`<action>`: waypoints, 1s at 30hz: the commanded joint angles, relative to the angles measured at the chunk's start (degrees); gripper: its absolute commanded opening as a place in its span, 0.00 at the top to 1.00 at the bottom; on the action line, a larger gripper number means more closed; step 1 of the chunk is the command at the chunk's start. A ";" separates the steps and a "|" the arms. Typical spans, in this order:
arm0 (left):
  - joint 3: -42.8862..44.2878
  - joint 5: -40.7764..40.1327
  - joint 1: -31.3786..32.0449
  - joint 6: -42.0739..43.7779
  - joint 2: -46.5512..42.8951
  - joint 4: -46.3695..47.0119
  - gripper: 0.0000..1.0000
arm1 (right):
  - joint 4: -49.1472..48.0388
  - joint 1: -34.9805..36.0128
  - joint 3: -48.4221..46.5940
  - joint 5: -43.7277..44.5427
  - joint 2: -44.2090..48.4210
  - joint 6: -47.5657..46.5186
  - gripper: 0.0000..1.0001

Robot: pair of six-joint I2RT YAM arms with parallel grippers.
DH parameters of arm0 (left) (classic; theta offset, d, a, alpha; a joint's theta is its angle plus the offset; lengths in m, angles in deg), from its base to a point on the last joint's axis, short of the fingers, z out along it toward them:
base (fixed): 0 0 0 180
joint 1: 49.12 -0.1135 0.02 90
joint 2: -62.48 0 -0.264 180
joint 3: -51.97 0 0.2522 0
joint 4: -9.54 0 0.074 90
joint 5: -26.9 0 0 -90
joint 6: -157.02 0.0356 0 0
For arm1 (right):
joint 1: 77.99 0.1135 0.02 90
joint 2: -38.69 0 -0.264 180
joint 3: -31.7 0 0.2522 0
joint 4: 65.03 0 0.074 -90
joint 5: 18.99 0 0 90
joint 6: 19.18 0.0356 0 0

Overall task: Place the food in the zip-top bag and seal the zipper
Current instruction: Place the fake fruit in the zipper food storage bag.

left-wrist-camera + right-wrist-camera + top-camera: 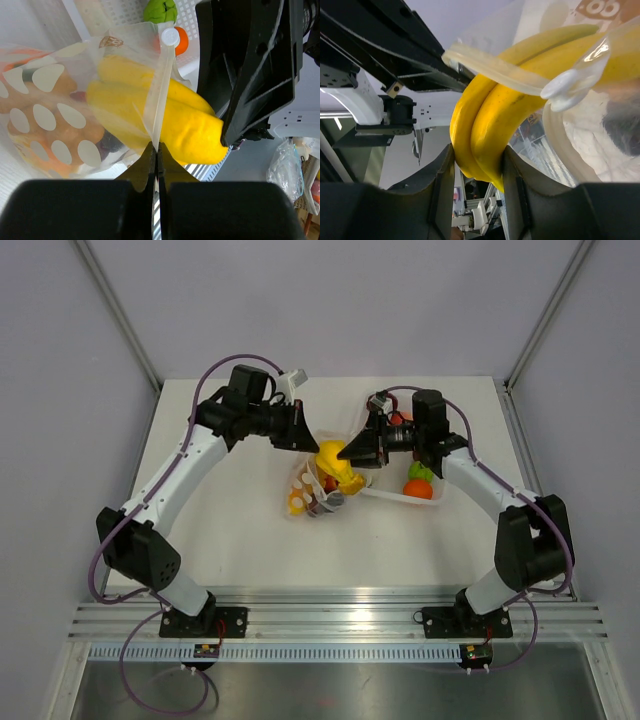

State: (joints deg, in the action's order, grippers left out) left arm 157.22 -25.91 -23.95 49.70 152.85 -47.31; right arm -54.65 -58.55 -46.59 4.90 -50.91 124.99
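Bagging step, bananas half in.

- Left gripper (pixel 155 152): fingers pressed together with only a sliver of gap, pinching the zipper (pixel 161 95) strip at the mouth of the zip-top bag (pixel 50 115). The strip runs up from the pinch to a white slider tab (pixel 170 36).
- Right gripper (pixel 478 162): part-open, fingers clamped on either side of the yellow bananas (pixel 495 120) near one end.
- Bananas: held between the two grippers above the surface (pixel 230 530), far end inside the bag mouth, near end outside. The zipper strip lies across them.
- Bag: lies just left of the white tray (pixel 395 498), with orange and dark pieces showing through its spotted film.
- Tray holds an orange piece (pixel 419 490) and a green piece (pixel 420 471), not yet bagged.

How to do this step well (judgement, not observed):
- Left side should keep the mouth edge lifted and taut so the opening does not fold over the fruit.
- Right side should push along the bananas' long axis, deep enough that the whole bunch clears the strip, then open and back straight out.
- Risk: the strip draped over the bananas may snag and drag the floppy bag along. A slow push with a firm left pinch should limit that.
- Sealing looks some way off.
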 commanded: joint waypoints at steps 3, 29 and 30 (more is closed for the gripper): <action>-2.27 3.85 0.23 0.80 -2.56 1.78 1.00 | 6.09 0.25 -6.39 6.50 -1.98 1.02 1.00; -2.71 5.00 0.14 -6.32 -0.72 7.76 1.00 | 25.16 1.74 -7.97 28.48 4.52 -11.53 0.41; -2.54 5.17 0.06 -6.49 -0.63 7.76 1.00 | 27.35 1.74 -8.50 28.66 5.74 -13.46 0.41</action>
State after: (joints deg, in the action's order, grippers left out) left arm 154.09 -23.70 -23.82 45.17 152.55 -44.10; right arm -34.30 -57.20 -50.96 30.08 -50.63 119.42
